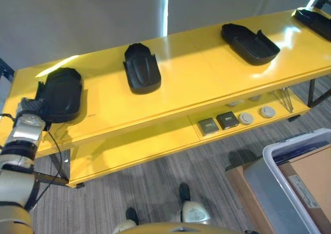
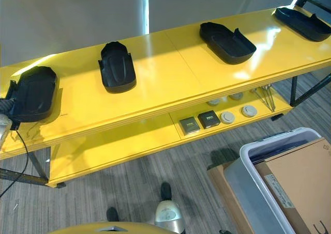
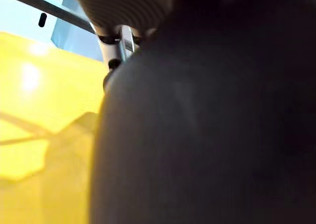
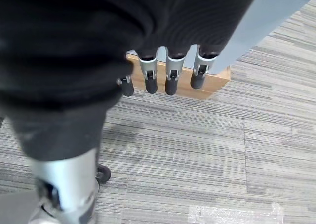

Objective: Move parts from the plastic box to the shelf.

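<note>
The left hand (image 1: 32,109) is setting a black moulded part (image 1: 62,93) on the yellow shelf's (image 1: 207,74) left end, its grip hidden, and should be releasing only once it lies flat

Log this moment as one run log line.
left hand: on leftmost black part, grip hidden | right hand: open, empty, over floor | yellow shelf: four black parts | plastic box: lower right

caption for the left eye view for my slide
Left hand at a black part on the yellow shelf, three more parts alongside.
</note>
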Tool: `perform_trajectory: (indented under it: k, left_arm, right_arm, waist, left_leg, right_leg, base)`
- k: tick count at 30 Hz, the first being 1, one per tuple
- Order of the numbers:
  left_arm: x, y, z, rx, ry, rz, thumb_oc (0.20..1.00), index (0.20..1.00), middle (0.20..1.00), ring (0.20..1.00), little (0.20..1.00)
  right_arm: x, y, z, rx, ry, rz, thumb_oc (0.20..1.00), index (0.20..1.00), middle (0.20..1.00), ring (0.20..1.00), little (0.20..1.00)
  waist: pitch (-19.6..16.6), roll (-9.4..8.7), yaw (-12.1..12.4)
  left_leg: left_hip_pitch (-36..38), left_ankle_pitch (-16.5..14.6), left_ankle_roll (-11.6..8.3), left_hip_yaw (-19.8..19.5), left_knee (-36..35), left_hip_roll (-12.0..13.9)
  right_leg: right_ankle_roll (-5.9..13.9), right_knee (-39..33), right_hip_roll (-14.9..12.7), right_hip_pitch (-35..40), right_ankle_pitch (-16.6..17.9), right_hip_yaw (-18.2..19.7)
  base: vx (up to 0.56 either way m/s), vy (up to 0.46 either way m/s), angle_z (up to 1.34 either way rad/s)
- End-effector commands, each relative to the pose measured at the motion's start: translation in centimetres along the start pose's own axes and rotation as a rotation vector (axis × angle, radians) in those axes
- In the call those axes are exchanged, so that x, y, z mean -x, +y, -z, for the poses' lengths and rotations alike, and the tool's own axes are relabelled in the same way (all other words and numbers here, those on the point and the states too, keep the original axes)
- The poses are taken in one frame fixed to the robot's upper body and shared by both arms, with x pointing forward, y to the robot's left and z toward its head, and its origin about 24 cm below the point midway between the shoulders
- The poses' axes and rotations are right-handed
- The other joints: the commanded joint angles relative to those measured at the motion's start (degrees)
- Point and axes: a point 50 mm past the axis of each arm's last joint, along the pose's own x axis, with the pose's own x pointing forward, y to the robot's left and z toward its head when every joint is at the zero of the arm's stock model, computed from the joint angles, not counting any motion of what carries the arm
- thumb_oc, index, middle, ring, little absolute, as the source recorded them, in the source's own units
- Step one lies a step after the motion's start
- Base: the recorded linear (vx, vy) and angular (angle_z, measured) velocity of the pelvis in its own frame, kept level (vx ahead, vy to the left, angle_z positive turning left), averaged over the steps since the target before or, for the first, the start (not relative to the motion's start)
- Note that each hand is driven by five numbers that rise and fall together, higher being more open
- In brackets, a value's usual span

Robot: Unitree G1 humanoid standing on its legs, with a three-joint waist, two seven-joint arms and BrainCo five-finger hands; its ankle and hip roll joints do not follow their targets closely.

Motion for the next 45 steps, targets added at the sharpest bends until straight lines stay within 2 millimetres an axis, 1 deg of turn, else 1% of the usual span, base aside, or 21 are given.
perform_trajectory:
  k: [1,3,4,6,8,9,11,13,16,20,23,31,32,33,34,35,36,37,38,42,45]
  left_arm:
    - [-0.6,3.4,-3.3,0.007,-0.069,-0.151,0.2,0.2,0.2,0.2,0.2]
    - [-0.6,3.0,-2.9,-0.01,-0.052,-0.16,0.2,0.2,0.2,0.2,0.2]
    - [-0.7,2.7,-2.1,0.003,-0.016,-0.162,0.2,0.2,0.2,0.2,0.2]
    - [-0.7,2.6,-1.8,0.008,-0.003,-0.167,0.2,0.2,0.2,0.2,0.2]
    - [-0.8,2.5,-1.1,0.029,0.017,-0.187,0.2,0.2,0.2,0.2,0.2]
    - [-0.8,2.3,-1.2,0.041,0.019,-0.208,0.2,0.2,0.2,0.2,0.2]
    - [-0.8,2.5,-2.1,0.06,-0.002,-0.24,0.2,0.2,0.2,0.2,0.2]
    - [-0.8,3.0,-3.5,0.086,-0.016,-0.278,0.2,0.2,0.2,0.2,0.2]
    - [-0.8,3.8,-4.6,0.123,-0.023,-0.315,0.2,0.2,0.2,0.2,0.2]
    - [-0.8,4.2,-5.2,0.143,-0.024,-0.331,0.2,0.2,0.2,0.2,0.2]
    - [-0.8,4.4,-5.3,0.155,-0.023,-0.346,0.2,0.2,0.2,0.2,0.2]
    - [-0.8,5.1,-5.8,0.163,-0.034,-0.359,0.2,0.2,0.2,0.2,0.2]
    - [-0.8,5.2,-5.9,0.174,-0.039,-0.362,0.542,0.542,0.542,0.542,0.542]
    - [-0.7,5.4,-6.2,0.195,-0.049,-0.38,1.0,1.0,1.0,1.0,1.0]
    - [-0.7,5.6,-6.3,0.208,-0.057,-0.391,1.0,1.0,1.0,1.0,1.0]
    - [-0.5,6.5,-7.1,0.263,-0.111,-0.446,1.0,1.0,1.0,1.0,1.0]
    - [-0.4,7.0,-7.5,0.277,-0.134,-0.461,1.0,1.0,1.0,1.0,1.0]
    - [-0.1,7.9,-8.5,0.3,-0.19,-0.499,1.0,1.0,1.0,1.0,1.0]
    - [0.1,8.1,-8.8,0.311,-0.214,-0.52,1.0,1.0,1.0,1.0,1.0]
    - [1.3,10.3,-11.1,0.367,-0.358,-0.576,1.0,1.0,1.0,1.0,1.0]
    - [2.4,11.2,-12.4,0.324,-0.47,-0.598,1.0,1.0,1.0,1.0,1.0]
  right_arm:
    - [-0.1,-1.0,0.6,0.052,0.016,0.015,1.0,1.0,1.0,1.0,1.0]
    - [-0.1,-1.2,0.5,0.048,0.011,0.017,1.0,1.0,1.0,1.0,1.0]
    - [-0.2,-1.4,0.4,0.043,0.008,0.022,1.0,1.0,1.0,1.0,1.0]
    - [-0.2,-1.5,0.4,0.039,0.009,0.024,1.0,1.0,1.0,1.0,1.0]
    - [-0.2,-2.0,0.2,0.036,0.004,0.032,1.0,1.0,1.0,1.0,1.0]
    - [-0.3,-2.3,-0.2,0.045,-0.008,0.04,1.0,1.0,1.0,1.0,1.0]
    - [-0.3,-2.8,-0.8,0.028,-0.032,0.055,1.0,1.0,1.0,1.0,1.0]
    - [-0.4,-3.4,-1.7,0.019,-0.067,0.069,1.0,1.0,1.0,1.0,1.0]
    - [-0.3,-3.8,-2.7,0.005,-0.103,0.078,1.0,1.0,1.0,1.0,1.0]
    - [-0.3,-3.8,-3.5,-0.003,-0.123,0.076,1.0,1.0,1.0,1.0,1.0]
    - [-0.3,-3.7,-3.7,-0.009,-0.13,0.076,1.0,1.0,1.0,1.0,1.0]
    - [-0.3,-3.5,-3.8,-0.021,-0.133,0.069,1.0,1.0,1.0,1.0,1.0]
    - [-0.3,-3.5,-3.8,-0.021,-0.134,0.069,1.0,1.0,1.0,1.0,1.0]
    - [-0.3,-3.4,-3.8,-0.022,-0.133,0.065,1.0,1.0,1.0,1.0,1.0]
    - [-0.3,-3.3,-3.8,-0.021,-0.132,0.065,1.0,1.0,1.0,1.0,1.0]
    - [-0.3,-3.0,-3.6,-0.02,-0.129,0.062,1.0,1.0,1.0,1.0,1.0]
    - [-0.3,-2.8,-3.5,-0.018,-0.126,0.061,1.0,1.0,1.0,1.0,1.0]
    - [-0.3,-2.6,-3.1,-0.022,-0.114,0.056,1.0,1.0,1.0,1.0,1.0]
    - [-0.3,-2.5,-2.9,-0.022,-0.11,0.053,1.0,1.0,1.0,1.0,1.0]
    - [-0.3,-1.5,-1.5,-0.016,-0.07,0.039,1.0,1.0,1.0,1.0,1.0]
    - [-0.2,-0.9,-0.8,-0.035,-0.043,0.026,1.0,1.0,1.0,1.0,1.0]
  waist:
    - [0.81,0.28,-0.32]
    - [1.06,0.26,-0.44]
    - [1.41,0.27,-0.71]
    - [1.62,0.25,-0.82]
    - [2.7,0.07,-1.12]
    - [3.68,-0.13,-1.29]
    - [5.27,-0.39,-1.39]
    - [7.07,-0.72,-1.54]
    - [8.63,-1.09,-1.69]
    - [9.28,-1.51,-1.73]
    - [9.47,-1.73,-1.76]
    - [9.63,-1.93,-1.61]
    - [9.57,-1.94,-1.57]
    - [9.52,-1.94,-1.48]
    - [9.48,-1.9,-1.46]
    - [9.18,-1.72,-1.25]
    - [8.97,-1.65,-1.14]
    - [8.37,-1.51,-0.89]
    - [8.16,-1.48,-0.79]
    - [5.95,-0.91,0.09]
    - [4.27,-0.54,1.21]
  left_leg:
    - [-5.19,-4.79,3.56,-0.78,6.18,-0.15]
    - [-5.3,-4.8,3.54,-0.79,6.3,-0.16]
    - [-5.51,-4.82,3.51,-0.62,6.53,-0.06]
    - [-5.72,-4.9,3.49,-0.56,6.79,0.0]
    - [-6.62,-5.34,3.52,-0.57,7.95,0.09]
    - [-8.19,-5.52,3.54,-0.66,9.13,0.25]
    - [-11.02,-5.62,3.6,-1.1,11.02,0.33]
    - [-14.38,-5.64,3.65,-1.78,13.32,0.46]
    - [-16.52,-5.54,3.56,-2.26,14.84,0.55]
    - [-16.74,-5.31,3.53,-2.12,14.56,0.79]
    - [-16.75,-5.21,3.54,-1.92,14.36,0.96]
    - [-16.43,-4.95,3.54,-1.55,13.68,1.08]
    - [-16.32,-4.92,3.56,-1.54,13.6,1.05]
    - [-16.07,-4.89,3.57,-1.55,13.4,1.0]
    - [-15.93,-4.85,3.54,-1.54,13.25,0.98]
    - [-15.02,-4.84,3.57,-1.57,12.68,0.78]
    - [-14.56,-4.83,3.56,-1.56,12.41,0.7]
    - [-13.49,-4.87,3.58,-1.59,11.76,0.5]
    - [-13.1,-4.86,3.58,-1.6,11.51,0.44]
    - [-9.34,-4.92,3.54,-1.47,9.28,0.08]
    - [-7.83,-4.83,3.51,-1.53,8.15,0.0]
  right_leg:
    - [2.82,5.43,-0.96,0.51,-9.12,3.72]
    - [2.73,5.45,-0.94,0.45,-9.17,3.92]
    - [2.66,5.66,-0.92,0.19,-9.26,4.14]
    - [2.63,5.81,-0.95,0.0,-9.33,4.26]
    - [2.53,6.58,-1.11,-0.76,-9.65,4.49]
    - [2.33,7.71,-1.18,-2.2,-9.97,4.73]
    - [1.9,9.43,-1.12,-4.78,-10.24,5.01]
    - [1.43,11.58,-1.04,-7.93,-10.43,5.35]
    - [0.95,12.69,-0.87,-9.71,-10.42,5.4]
    - [0.75,12.55,-0.65,-10.03,-10.31,5.41]
    - [0.66,12.47,-0.49,-10.2,-10.22,5.53]
    - [0.59,11.52,-0.29,-9.75,-9.85,5.52]
    - [0.58,11.43,-0.26,-9.62,-9.82,5.52]
    - [0.58,11.25,-0.28,-9.33,-9.8,5.42]
    - [0.57,11.11,-0.31,-9.15,-9.79,5.35]
    - [0.59,10.56,-0.38,-8.19,-9.76,5.14]
    - [0.61,10.23,-0.43,-7.63,-9.72,5.02]
    - [0.72,9.51,-0.51,-6.47,-9.67,4.76]
    - [0.75,9.3,-0.51,-6.1,-9.66,4.69]
    - [1.27,6.94,-0.83,-2.03,-9.39,3.77]
    - [1.51,5.88,-1.07,-0.39,-9.14,3.09]
  base:
    - [0.01,0.008,-0.03]
    - [0.01,0.016,-0.01]
    - [0.02,0.031,-0.03]
    - [0.02,0.039,-0.03]
    - [-0.02,0.059,-0.03]
    - [-0.11,0.059,-0.03]
    - [-0.17,0.035,-0.03]
    - [-0.18,0.014,0.1]
    - [-0.09,0.005,0.05]
    - [-0.01,-0.002,0.01]
    - [0.0,0.0,0.0]
    - [0.0,-0.001,-0.01]
    - [0.0,-0.015,-0.06]
    - [0.0,-0.015,-0.07]
    - [-0.01,-0.015,-0.03]
    - [0.0,0.0,0.0]
    - [0.0,0.0,0.0]
    - [0.04,-0.022,0.03]
    - [0.07,-0.032,0.07]
    - [0.09,-0.022,0.05]
    - [0.09,-0.026,0.05]
